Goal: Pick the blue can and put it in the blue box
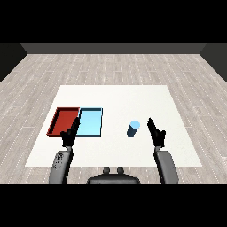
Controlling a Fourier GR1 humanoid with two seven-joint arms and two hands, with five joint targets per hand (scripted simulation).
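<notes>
We see one white table [115, 95], the largest thing here, standing on a floor of pale grey wooden planks [111, 66] with a dark wall behind it.

On the table we count two trays, lying side by side and touching along their long edges, in the left half. The red tray [63, 120] is the outer one, nearer the table's left edge; the light blue tray [91, 122] lies just to its right. Both show only their own flat floors inside.

We count two grey forearms, one rising from each lower corner. The left forearm [61, 166] comes up below the trays, and the right forearm [166, 167] comes up on the right side of the table.

We count two black hands. The left hand [69, 135] stands over the near edge where the two trays meet, its fingers straight and pointing forward, holding nothing. The right hand [156, 131] is raised just to the right of the can, its fingers likewise straight and held close together, the thumb sticking out a little; it holds nothing, and a narrow strip of table shows between it and the can.

We count one blue can [133, 128], the smallest thing. It stands on the bare table, well apart from the light blue tray on its left, and outside both trays.
</notes>
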